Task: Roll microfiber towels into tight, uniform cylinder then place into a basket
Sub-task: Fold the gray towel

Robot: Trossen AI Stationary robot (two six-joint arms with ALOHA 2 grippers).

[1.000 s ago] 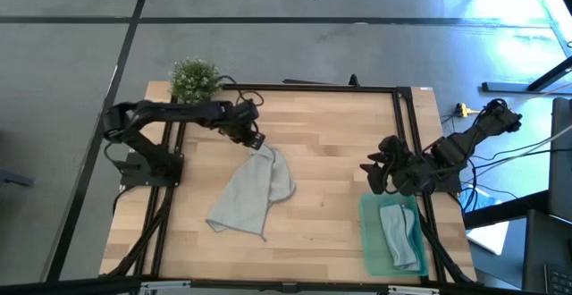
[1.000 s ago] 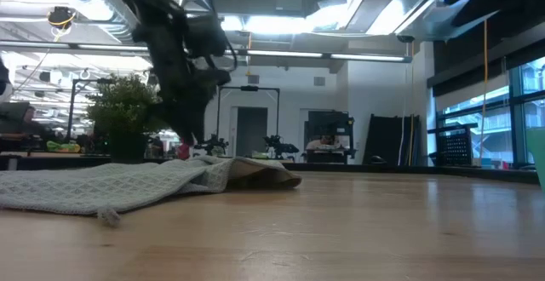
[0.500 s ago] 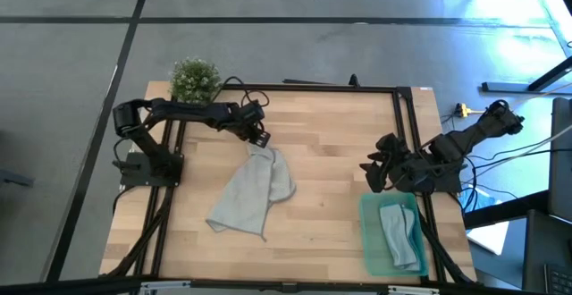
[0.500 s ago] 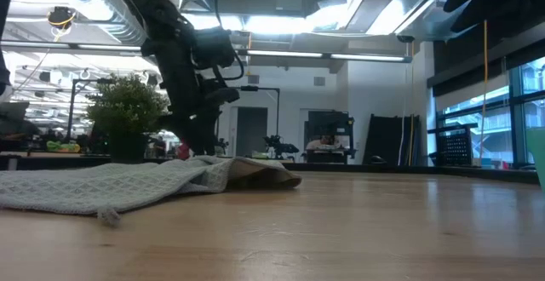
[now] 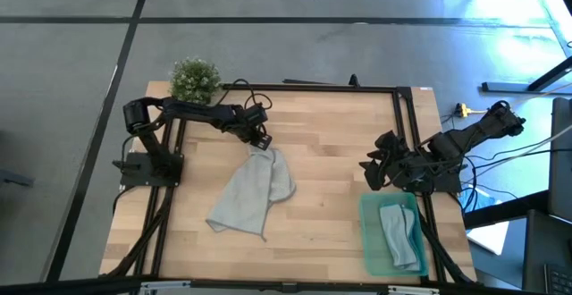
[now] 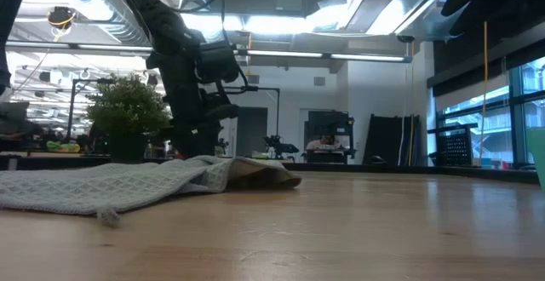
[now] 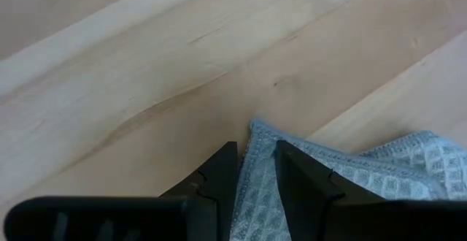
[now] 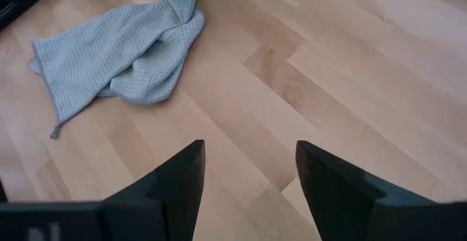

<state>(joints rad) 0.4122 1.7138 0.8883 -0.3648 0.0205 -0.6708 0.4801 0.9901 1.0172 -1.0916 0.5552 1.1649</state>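
While the left arm reaches across the pale wooden bench (image 5: pixel 331 143) from its base, its left gripper (image 5: pixel 259 139) sits at the far corner of the loose light grey microfiber towel (image 5: pixel 253 188). In the left wrist view the jaws stand a narrow way apart with the towel's hemmed corner (image 7: pixel 257 169) lying between them; whether they press on the cloth or only straddle it cannot be told. From those jaws the grey waffle-weave cloth spreads away over the bench in a rumpled, partly folded heap, unrolled, its farthest corner pointing toward the near edge of the bench. In the low view the cloth (image 6: pixel 119 183) lies flat on the boards with the left gripper (image 6: pixel 197 140) just above its raised end.

The right gripper (image 5: pixel 374 172) hangs over the bench near the right-hand frame rail, well apart from the grey towel. Its jaws are about half open and hold nothing; the right wrist view shows only bare boards between the two dark fingers (image 8: pixel 174 179), with the grey towel (image 8: pixel 117 51) farther off.

Just beside the right jaws, on the side toward the near edge, lies the shallow rectangular translucent green plastic basket (image 5: pixel 368 232). A pale blue microfiber towel (image 5: pixel 399 232) lies inside it lengthwise, folded or loosely rolled.

A small bushy green plant (image 5: pixel 194 78) stands at the far left corner of the bench, beyond the left arm.
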